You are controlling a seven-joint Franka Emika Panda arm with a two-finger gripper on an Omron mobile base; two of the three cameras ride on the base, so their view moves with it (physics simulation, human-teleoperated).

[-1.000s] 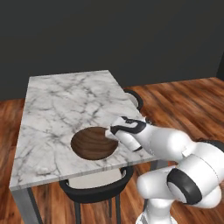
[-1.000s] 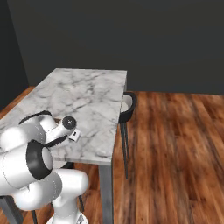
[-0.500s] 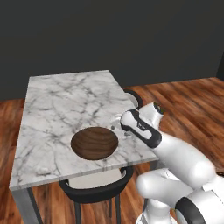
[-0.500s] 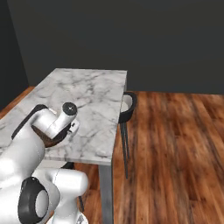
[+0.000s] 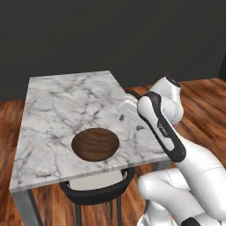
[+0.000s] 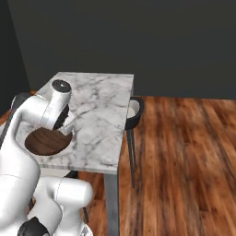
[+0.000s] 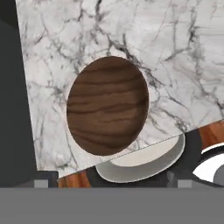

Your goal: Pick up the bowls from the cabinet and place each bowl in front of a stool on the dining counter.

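Dark walls and wood flooring surround the dining counter [image 5: 66, 106], my landmark. On its marble top, close to the near long edge, sits the dark wooden bowl [image 5: 96, 144], directly above a stool [image 5: 95, 187] tucked beneath, so I judge it set there as that seat's place. My claw [image 5: 124, 110] hangs released and empty above the counter, just beyond the bowl. A second stool [image 6: 133, 112] at the counter's end has no bowl. My fingers are in view, spread apart, and the cream bowl and cabinet lie outside what I can make out.
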